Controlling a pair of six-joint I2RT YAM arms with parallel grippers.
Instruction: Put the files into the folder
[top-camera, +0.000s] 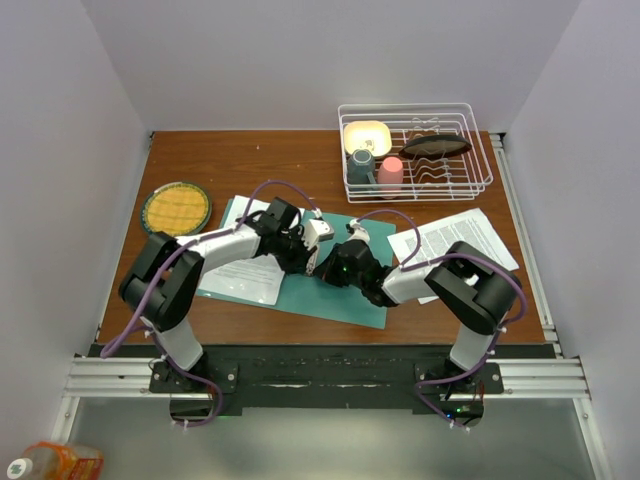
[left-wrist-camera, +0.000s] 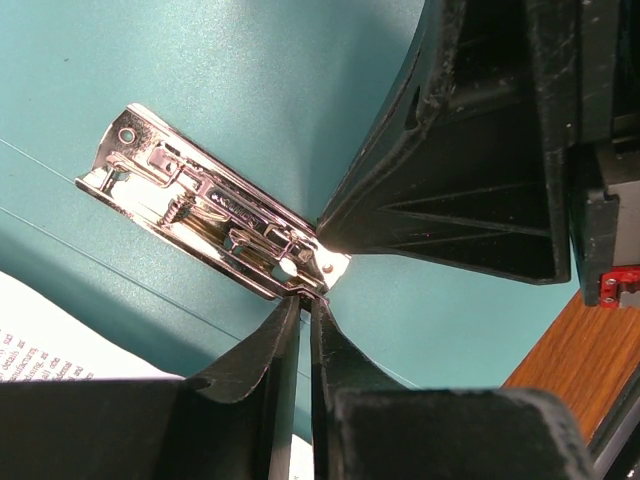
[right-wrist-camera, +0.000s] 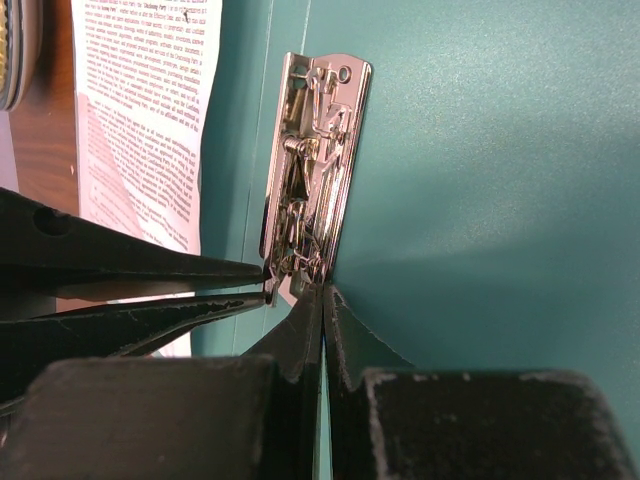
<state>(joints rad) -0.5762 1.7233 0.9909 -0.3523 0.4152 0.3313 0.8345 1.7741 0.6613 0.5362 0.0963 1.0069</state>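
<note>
Clip-opening step: your left gripper, narrowed to a slit, pinches the metal clip inside the folder, your right gripper sits closed and empty beside it, files flank the clip; next, you likely lift its lever.

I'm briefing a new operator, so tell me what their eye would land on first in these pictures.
The left gripper and right gripper meet tip to tip at mid-table, over the open teal folder. The left seems pinched on one end of its shiny metal clip, and the shut right touches that same end. Printed files lie on either side, and a dish rack with cups sits at the far right corner.
</note>
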